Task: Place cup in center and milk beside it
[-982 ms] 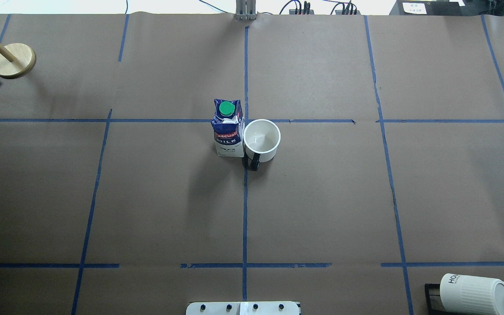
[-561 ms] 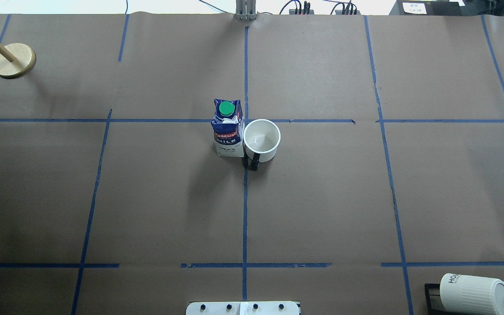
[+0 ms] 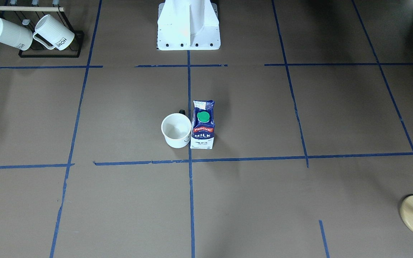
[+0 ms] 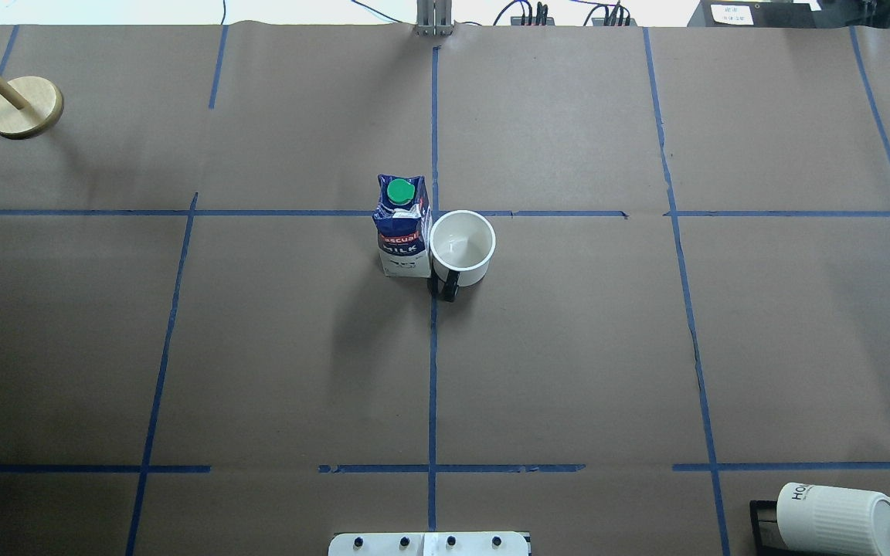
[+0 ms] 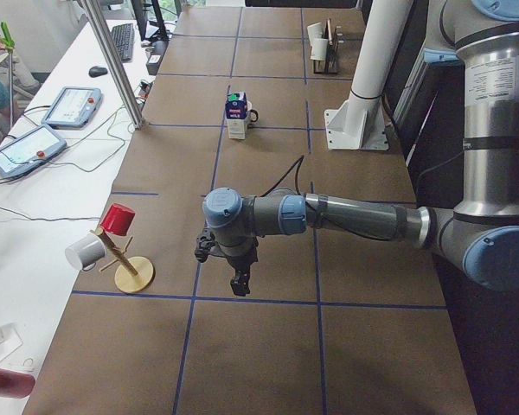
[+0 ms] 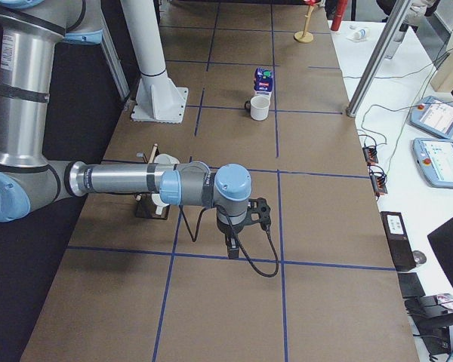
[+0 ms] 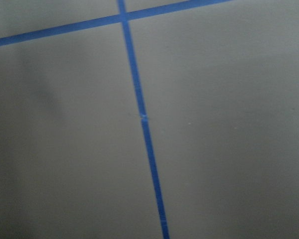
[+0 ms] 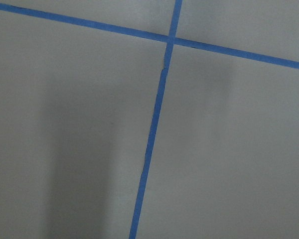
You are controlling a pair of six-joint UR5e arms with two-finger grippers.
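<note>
The cup (image 4: 462, 247) is a smooth white mug with a black handle, upright at the table's middle; it also shows in the front view (image 3: 176, 130). Its smiley face does not show. The milk (image 4: 403, 232), a dark blue carton with a green cap, stands upright right against it, on the robot's left side (image 3: 203, 125). Neither gripper is near them. The left gripper (image 5: 240, 281) shows only in the exterior left view, low over the table end. The right gripper (image 6: 232, 245) shows only in the exterior right view. I cannot tell whether either is open or shut.
A black rack with ribbed "HOME" mugs (image 3: 31, 30) stands at the robot's near right corner (image 4: 839, 517). A wooden peg stand (image 4: 24, 106) stands at the far left, bearing a red and a white cup (image 5: 125, 259). The robot base (image 3: 188, 28) is at the near edge.
A dark part of the left arm at the overhead view's left edge, beside the wooden stand, has gone out of that view. Cup and milk have not moved.
</note>
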